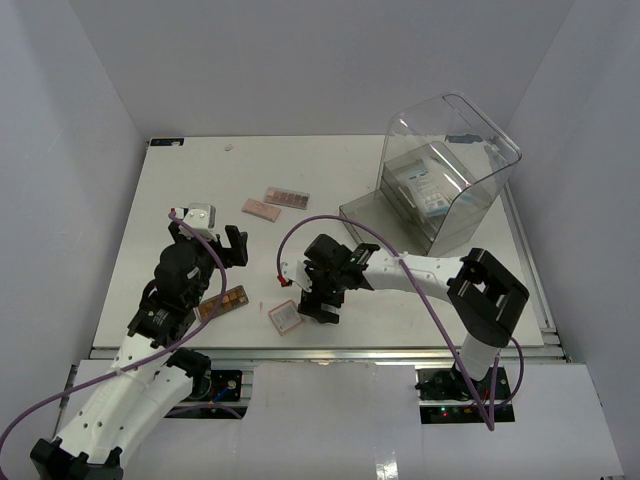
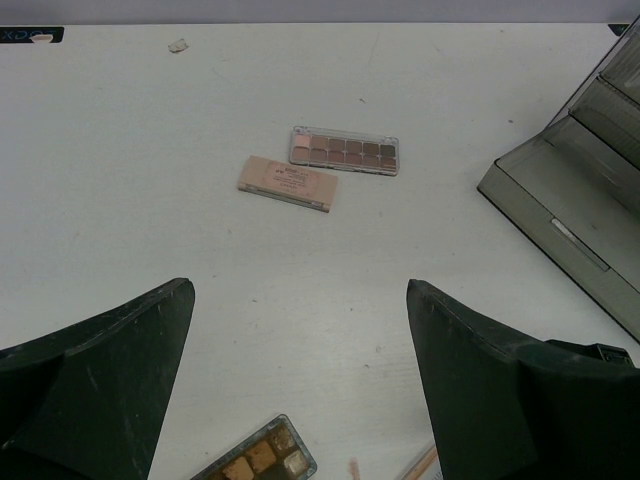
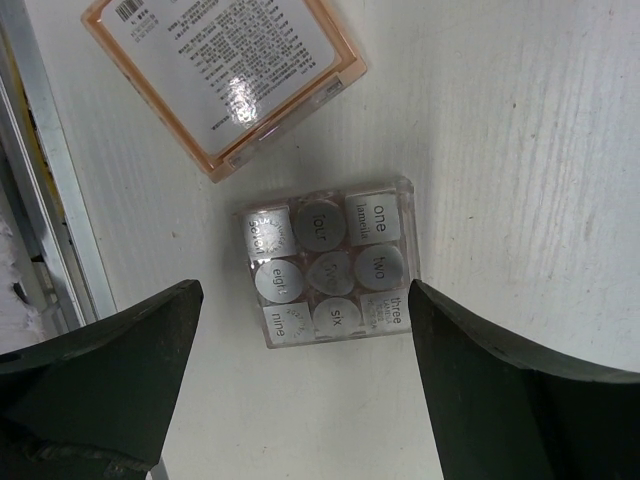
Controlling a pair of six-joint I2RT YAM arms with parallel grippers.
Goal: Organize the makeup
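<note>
My right gripper (image 1: pixel 320 296) is open and hovers just above the silvery grid palette (image 3: pixel 325 265), its fingers on either side and not touching it. The pinkish square compact (image 3: pixel 225 80) lies label up right beside it (image 1: pixel 286 317). My left gripper (image 1: pixel 210 238) is open, empty and raised. A brown pan palette (image 2: pixel 258 460) lies on the table under it (image 1: pixel 228 301). Farther off lie a pink flat palette (image 2: pixel 288 182) and a brown-pink pan palette (image 2: pixel 344 151). A white-blue packet (image 1: pixel 428 188) sits inside the clear box.
The large clear domed-lid box (image 1: pixel 445 165) stands open at the back right, and its grey stepped base (image 2: pixel 570 215) reaches toward the middle. A metal rail (image 3: pixel 50 200) marks the table's near edge. A small scrap (image 2: pixel 178 45) lies at the far left.
</note>
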